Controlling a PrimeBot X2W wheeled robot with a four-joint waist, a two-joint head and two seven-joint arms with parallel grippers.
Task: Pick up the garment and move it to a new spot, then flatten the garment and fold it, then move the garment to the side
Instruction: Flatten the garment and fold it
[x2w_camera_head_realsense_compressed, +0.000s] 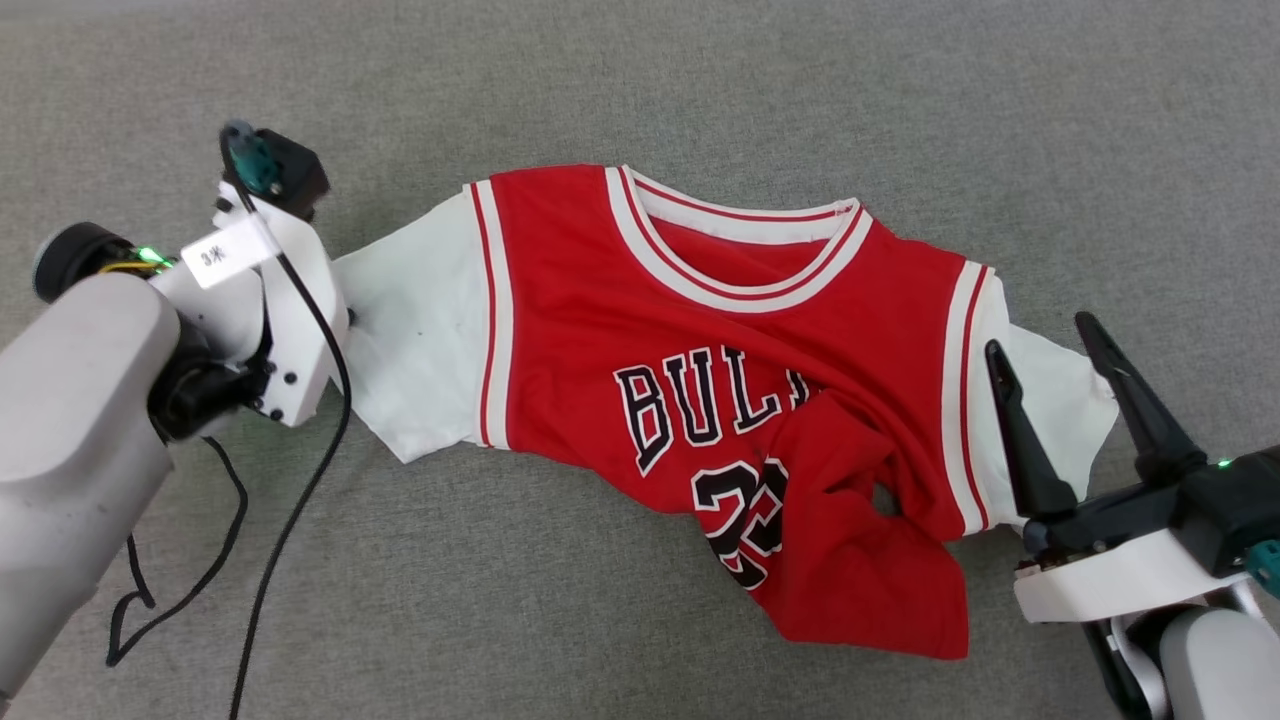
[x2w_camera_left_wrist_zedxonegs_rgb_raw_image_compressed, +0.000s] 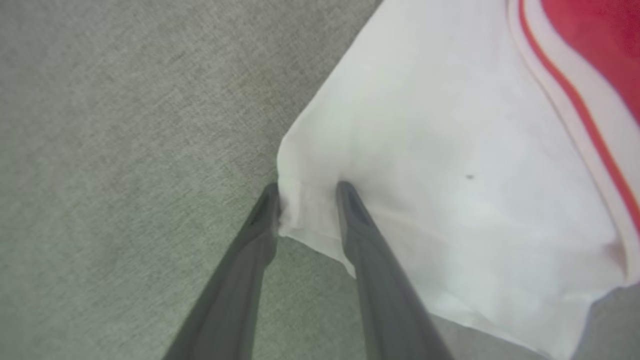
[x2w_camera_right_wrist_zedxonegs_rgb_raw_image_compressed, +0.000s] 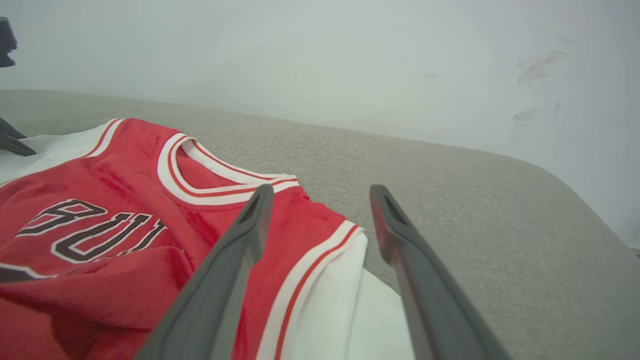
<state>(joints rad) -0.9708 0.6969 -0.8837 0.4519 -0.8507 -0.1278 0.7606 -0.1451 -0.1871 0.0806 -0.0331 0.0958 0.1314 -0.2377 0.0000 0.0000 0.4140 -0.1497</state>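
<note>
The garment (x2w_camera_head_realsense_compressed: 720, 400), a red jersey with white sleeves and black lettering, lies face up across the grey cloth surface (x2w_camera_head_realsense_compressed: 900, 100). Its lower hem is folded up over the number at the lower right. In the left wrist view my left gripper (x2w_camera_left_wrist_zedxonegs_rgb_raw_image_compressed: 308, 194) is closing on the bunched edge of the white sleeve (x2w_camera_left_wrist_zedxonegs_rgb_raw_image_compressed: 450, 150); in the head view the pale left wrist (x2w_camera_head_realsense_compressed: 290, 300) covers those fingers. My right gripper (x2w_camera_head_realsense_compressed: 1040, 338) stands open just above the other white sleeve (x2w_camera_head_realsense_compressed: 1060, 400), nothing between its fingers (x2w_camera_right_wrist_zedxonegs_rgb_raw_image_compressed: 250, 230). The right wrist view looks over the red shoulder and neckline (x2w_camera_right_wrist_zedxonegs_rgb_raw_image_compressed: 210, 180).
A black cable (x2w_camera_head_realsense_compressed: 290, 480) hangs from the left arm and loops over the surface at the lower left. A white wall (x2w_camera_right_wrist_zedxonegs_rgb_raw_image_compressed: 350, 60) rises behind the surface, whose rounded edge (x2w_camera_right_wrist_zedxonegs_rgb_raw_image_compressed: 575, 190) falls away at the right of the right wrist view.
</note>
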